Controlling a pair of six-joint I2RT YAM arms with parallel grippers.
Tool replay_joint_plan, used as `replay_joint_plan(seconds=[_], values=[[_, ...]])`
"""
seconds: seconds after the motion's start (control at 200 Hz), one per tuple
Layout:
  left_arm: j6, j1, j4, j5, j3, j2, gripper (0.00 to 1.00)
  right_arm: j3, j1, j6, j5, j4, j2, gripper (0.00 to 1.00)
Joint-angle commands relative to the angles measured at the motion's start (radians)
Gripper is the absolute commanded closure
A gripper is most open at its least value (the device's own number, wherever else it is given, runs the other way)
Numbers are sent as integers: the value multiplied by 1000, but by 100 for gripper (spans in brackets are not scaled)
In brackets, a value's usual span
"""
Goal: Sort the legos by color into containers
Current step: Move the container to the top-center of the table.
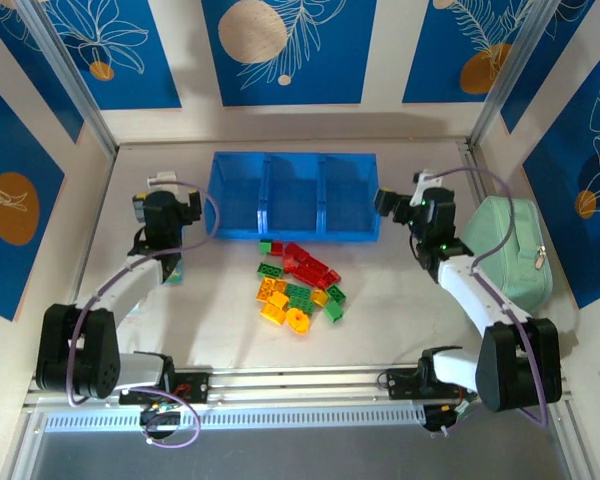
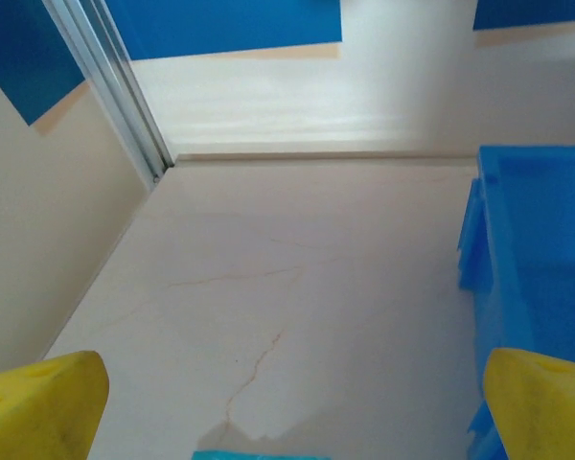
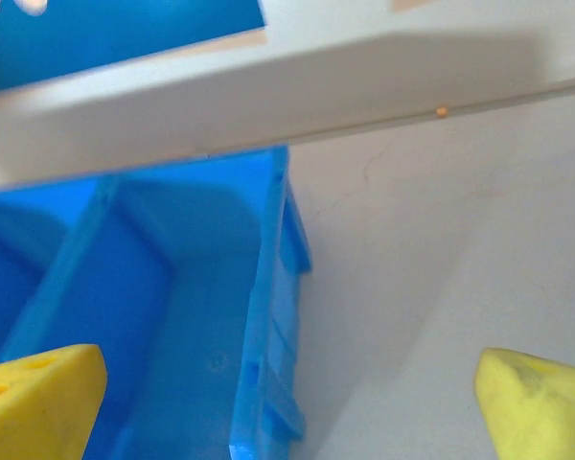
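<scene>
the blue tray [image 2: 532, 249] runs off the right edge, and the piled legos [image 1: 298, 285] partly cover each other.

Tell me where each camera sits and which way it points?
Top external: above and behind the arms, looking down on the table, blue tray and legos; both arms show, left gripper and right gripper open.
Left wrist: on the left arm, facing the table's far left corner; yellow fingertips at the bottom.
Right wrist: on the right arm, looking down into the tray's right end; yellow fingertips at the bottom.
Shared: all three catch the tray.
</scene>
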Motion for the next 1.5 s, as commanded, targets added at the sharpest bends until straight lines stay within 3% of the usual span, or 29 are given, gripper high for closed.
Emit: replay_joint_plan(seconds=[0.0,0.14,0.2,0.385,0.665,1.496], values=[[-107,-15,-328,20,83,-44,0,103,-30,189,-82,-373,18,1],[-178,-44,-440,106,108,-73,0,202,7,145,-158,-492,77,0],[-208,-47,-456,152,106,-72,0,207,30,115,-195,-495,84,5],[-258,-47,-459,249,111,-10,6,230,115,87,-117,-532,137,11],[-263,-41,-425,276,210,155,13,317,125,103,-5,-624,265,33],[-209,29,-470,394,474,437,18,419,63,45,-72,-595,434,42]])
